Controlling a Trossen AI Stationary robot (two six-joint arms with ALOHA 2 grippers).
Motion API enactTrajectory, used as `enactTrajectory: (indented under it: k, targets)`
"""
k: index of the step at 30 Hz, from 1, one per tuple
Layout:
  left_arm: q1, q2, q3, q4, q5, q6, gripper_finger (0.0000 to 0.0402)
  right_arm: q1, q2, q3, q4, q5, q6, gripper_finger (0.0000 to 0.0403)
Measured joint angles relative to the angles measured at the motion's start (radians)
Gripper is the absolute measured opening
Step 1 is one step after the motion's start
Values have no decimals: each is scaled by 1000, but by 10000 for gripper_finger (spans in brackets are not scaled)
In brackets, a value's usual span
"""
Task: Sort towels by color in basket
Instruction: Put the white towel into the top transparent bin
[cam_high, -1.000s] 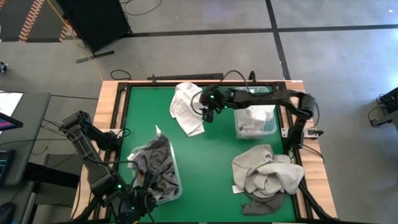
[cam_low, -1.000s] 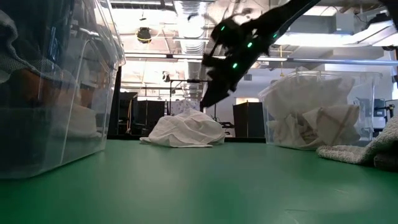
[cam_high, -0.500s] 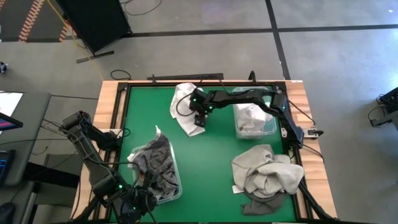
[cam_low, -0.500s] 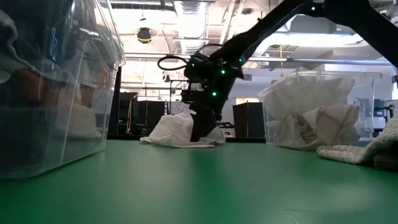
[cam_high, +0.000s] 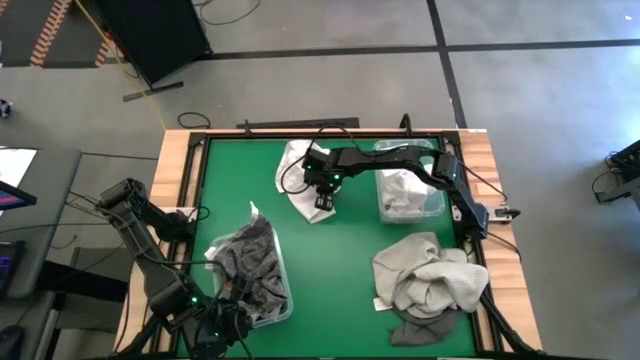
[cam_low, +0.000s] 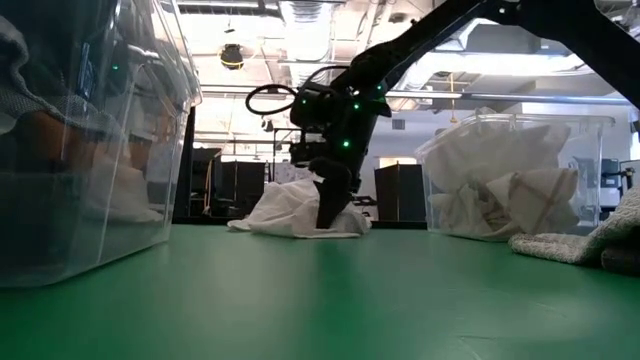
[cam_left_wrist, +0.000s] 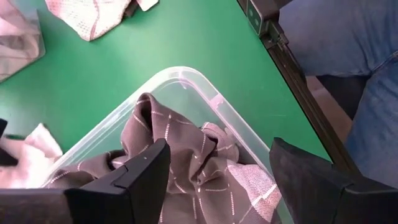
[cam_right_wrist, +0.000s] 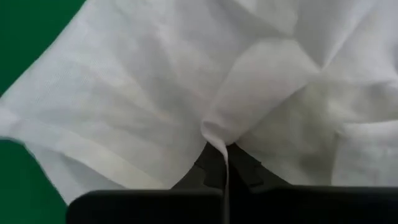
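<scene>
Now, far left: left gripper (cam_high: 215, 325) parked over the bench's (cam_high: 340, 255) near-left part, fingers (cam_left_wrist: 146, 171) spread wide, gripping nothing. Just beneath it, a clear bin (cam_high: 283, 290) stuffed with dark grey towels (cam_high: 250, 262), thin pale checks showing in the wrist view. Moving along to mid-bench, toward the far edge: white towel (cam_high: 296, 172) crumpled flat on the green. Right gripper (cam_high: 323, 200) down on its near edge, fingers (cam_right_wrist: 214, 165) closed, a fold of white cloth pinched between them. Further right, a second bin (cam_high: 436, 205) with white towels (cam_high: 405, 190). Near-right corner: loose pile of beige-grey towels (cam_high: 430, 280).
</scene>
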Motion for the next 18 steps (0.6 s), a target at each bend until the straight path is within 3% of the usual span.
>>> enactTrajectory:
  k: [9,14,18]
  targets:
    - [0,0,0,-1,0,-3,264,110,-159,-4,-76,7,-43,15]
    - [0,0,0,-1,-1,-6,264,186,-339,-4,-82,101,-56,15]
    - [0,0,0,-1,-1,-8,264,248,-509,-3,-82,261,-67,15]
